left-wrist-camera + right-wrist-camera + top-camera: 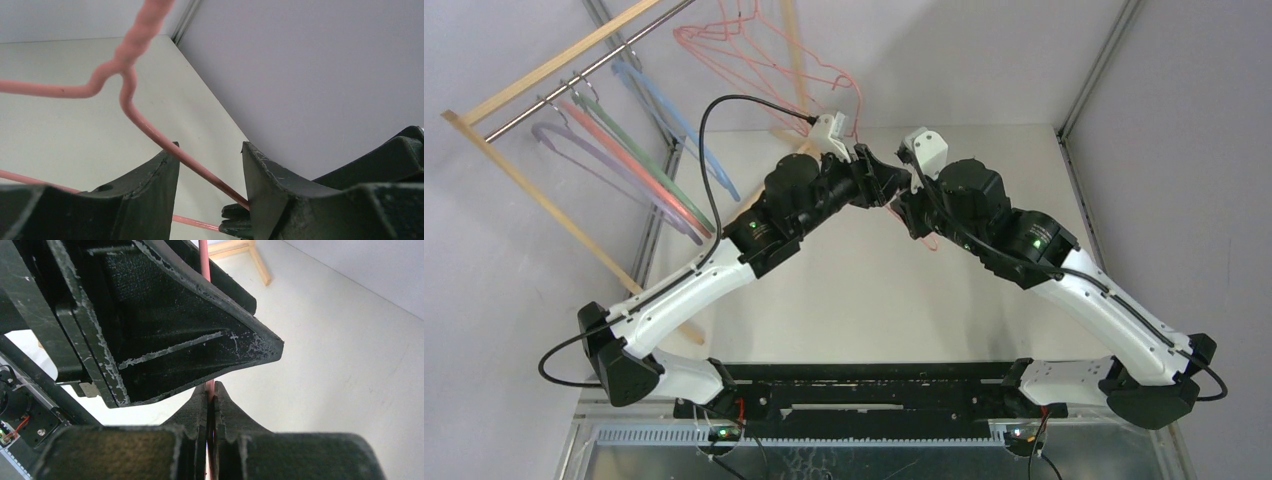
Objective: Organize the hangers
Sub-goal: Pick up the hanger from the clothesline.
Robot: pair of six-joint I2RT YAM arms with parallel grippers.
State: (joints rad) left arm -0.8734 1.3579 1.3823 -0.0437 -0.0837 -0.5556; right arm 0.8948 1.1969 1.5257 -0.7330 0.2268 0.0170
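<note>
Worktop (844, 300), centre: right claw (211, 388) clamps shut on a pink wire hanger (131, 47) held in the air; left claw (210, 150) stands partly open around the same wire. Other hangers (639, 165), lilac, pink, green and blue, hang on the rack (574, 75), far left.

Off-white, matte, rectangular tabletop (854, 300), seen from above; surface smooth & plain. A light wooden rack frame (554, 210) stands at its left side, one long bar slanting down toward the left edge. In the right wrist view, pale wood foot bars (250, 252) rest flat on the tabletop & meet at an angle. Along the near edge: black base rail (874, 385) w/ two robot arms mounted side by side.
</note>
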